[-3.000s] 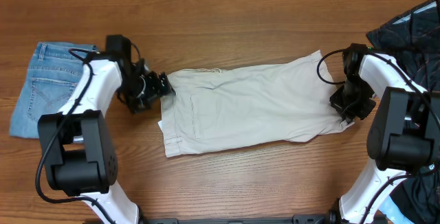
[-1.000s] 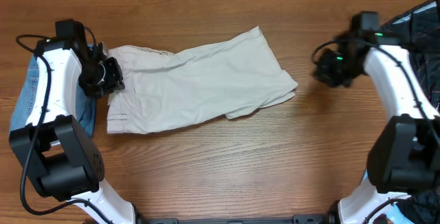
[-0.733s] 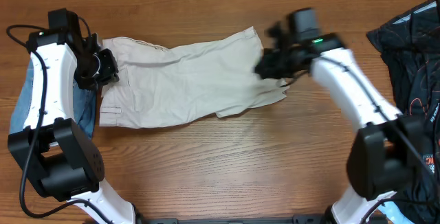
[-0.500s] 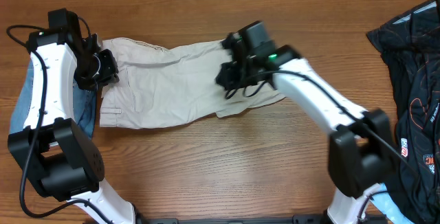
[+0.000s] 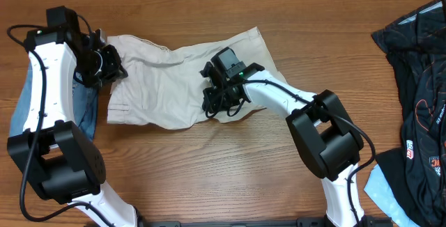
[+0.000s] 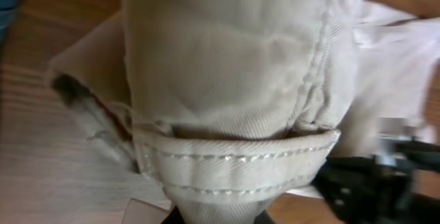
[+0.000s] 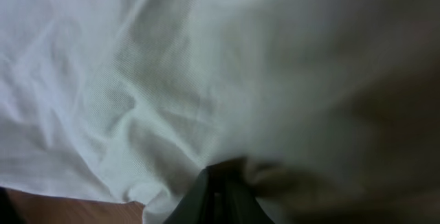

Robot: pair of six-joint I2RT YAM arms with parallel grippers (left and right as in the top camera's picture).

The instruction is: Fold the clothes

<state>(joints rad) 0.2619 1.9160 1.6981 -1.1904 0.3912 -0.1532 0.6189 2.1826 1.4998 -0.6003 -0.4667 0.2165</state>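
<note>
The wooden table (image 5: 209, 178) spreads under both tools, its grain running side to side. Folded light-blue jeans (image 5: 19, 119) lie just beside the left tool (image 5: 104, 65), on its outer side towards the table's left edge, and they are partly covered from above. In the left wrist view, a sliver of the same blue sits in the upper left corner. A crumpled black garment with orange and white print (image 5: 418, 81) lies well apart from the right tool (image 5: 221, 102), far out to its right and running past the edge of the view. Nearer the front, a pale blue scrap (image 5: 382, 189) peeks in; I cannot tell what it is.
</note>
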